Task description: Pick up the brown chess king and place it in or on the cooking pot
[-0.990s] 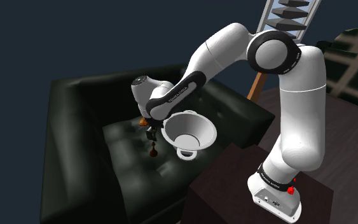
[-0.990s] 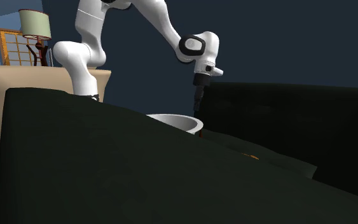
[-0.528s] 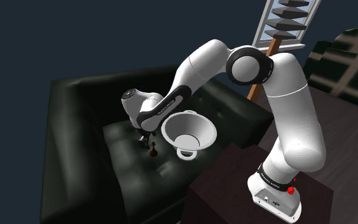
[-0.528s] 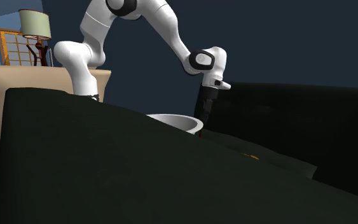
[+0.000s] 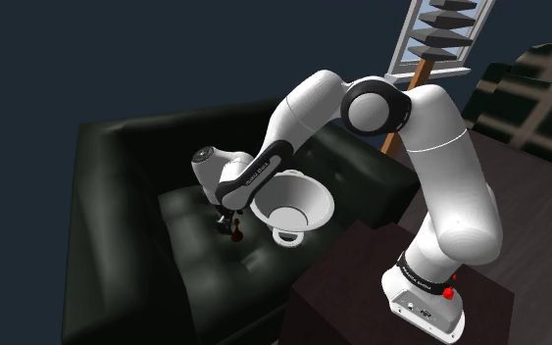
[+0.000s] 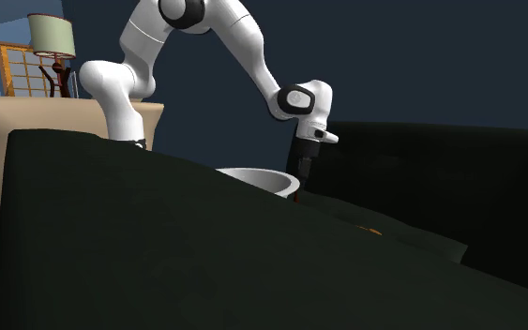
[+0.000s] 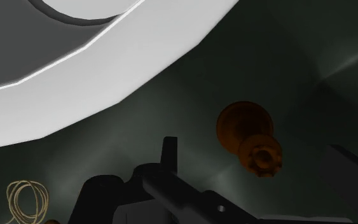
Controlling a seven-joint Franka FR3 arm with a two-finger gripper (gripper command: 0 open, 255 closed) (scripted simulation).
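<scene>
the brown chess king [image 7: 247,137] stands upright on the seat of the dark sofa [image 5: 131,230], just beside the white cooking pot [image 5: 309,200], which rests on the same cushion. the gripper [image 5: 231,220] is down at the piece. in the wrist view its two black fingers stand apart with the king between them and neither plainly touching it, so nothing is held.

by its look the king is a small, light, rigid turned piece with a wide round base, a narrow waist and a knobbed head. its smooth curved sides may slip between flat pads, and on a soft cushion it may tip at a nudge. the narrow stem under the head seems the best place to close on, squarely from both sides.

much is hard to read. in the shoulder view the king is a tiny speck under the hand, and the fingers merge with the dark upholstery. in the second exterior view the near sofa arm hides the seat, the fingertips and most of the pot. the wrist view looks down on the king, so its height against the fingers cannot be told. a pale looped cord [image 7: 26,200] lies on the cushion nearby.
</scene>
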